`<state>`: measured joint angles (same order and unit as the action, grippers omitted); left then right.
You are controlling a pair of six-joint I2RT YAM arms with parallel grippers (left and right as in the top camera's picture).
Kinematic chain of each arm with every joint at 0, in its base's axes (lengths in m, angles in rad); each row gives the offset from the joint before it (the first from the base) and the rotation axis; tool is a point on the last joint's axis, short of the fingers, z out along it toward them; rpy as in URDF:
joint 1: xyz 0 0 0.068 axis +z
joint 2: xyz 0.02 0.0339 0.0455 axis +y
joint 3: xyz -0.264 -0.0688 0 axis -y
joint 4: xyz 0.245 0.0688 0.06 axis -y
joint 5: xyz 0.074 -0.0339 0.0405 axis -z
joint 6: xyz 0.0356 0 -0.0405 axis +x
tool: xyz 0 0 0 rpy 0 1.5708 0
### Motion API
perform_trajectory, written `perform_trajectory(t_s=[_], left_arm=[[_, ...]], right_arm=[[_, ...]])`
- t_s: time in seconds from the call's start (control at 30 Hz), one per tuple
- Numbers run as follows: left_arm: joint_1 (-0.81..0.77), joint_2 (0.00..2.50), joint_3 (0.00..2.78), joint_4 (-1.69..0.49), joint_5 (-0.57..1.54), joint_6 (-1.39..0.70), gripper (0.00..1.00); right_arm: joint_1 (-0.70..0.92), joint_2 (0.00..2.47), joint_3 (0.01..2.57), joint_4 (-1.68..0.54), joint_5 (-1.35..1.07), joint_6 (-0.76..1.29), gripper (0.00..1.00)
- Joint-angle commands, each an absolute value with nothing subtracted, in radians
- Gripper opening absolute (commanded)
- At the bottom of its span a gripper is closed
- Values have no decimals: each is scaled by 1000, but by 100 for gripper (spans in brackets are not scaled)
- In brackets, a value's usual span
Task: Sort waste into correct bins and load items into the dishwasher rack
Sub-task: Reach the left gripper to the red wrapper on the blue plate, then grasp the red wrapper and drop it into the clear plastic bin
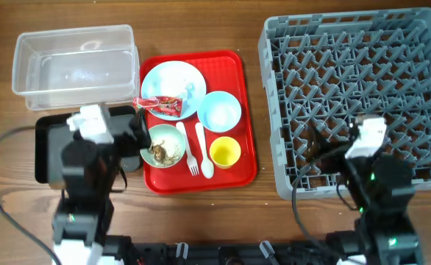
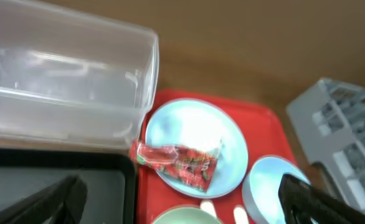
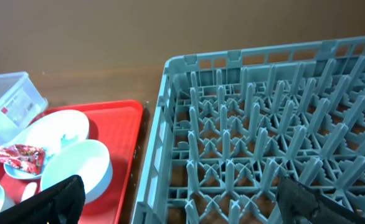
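The left gripper (image 2: 179, 194) is hovering with its fingers (image 2: 48, 204) released and empty, just short of the red wrapper (image 2: 177, 163), which is lying on the pale blue plate (image 2: 195, 127) toward the desk's middle. The right gripper (image 3: 179, 190), likewise spread wide, is hanging over the dishwasher rack (image 3: 263, 143) along the right edge.

Red wrapper (image 2: 177, 165) lies crinkled — on blue plate (image 2: 198, 124).

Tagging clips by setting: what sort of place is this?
Likely a staged dish-clearing wooden tabletop: grey plastic grid dishwasher rack, flat red serving tray, clear rectangular plastic tub.
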<state>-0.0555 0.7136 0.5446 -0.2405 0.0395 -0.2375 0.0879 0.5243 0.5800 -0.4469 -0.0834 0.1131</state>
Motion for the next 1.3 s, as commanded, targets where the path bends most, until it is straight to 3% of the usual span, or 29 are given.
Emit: perform_trajectory(t_s=[0.0,0.13,0.27,0.43,0.67,0.77,0.83,0.87,1.1,1.27], left_arm=[[-48,1048,895,-456,57,-230,100],[-48,1323,1205,-715,60,-232,100],[-61,1398,1206,-496,130,-231,100],[-186,1641,1206,-212,91,-134,100],[-239,1959,1206,-180,-28,-134,87],[-240,1968,1206,-220,-28,-134,46],[-240,1960,1207,-228,-28,-135,6],[-240,1942,1210,-224,-28,-135,4],[-146,1648,1289,-225,-206,-142,4],[27,1658,1289,-236,-211,-145,20]], right_arm=[[85,721,769,-596,-75,52,100],[85,890,886,-710,-78,52,100],[85,894,886,-698,-79,53,100],[85,894,886,-701,-80,55,100],[85,894,886,-701,-80,55,100],[85,894,886,-701,-79,56,100],[85,894,886,-701,-79,56,100],[85,894,886,-701,-79,56,100],[85,894,886,-701,-80,56,100],[85,894,886,-701,-80,56,100]])
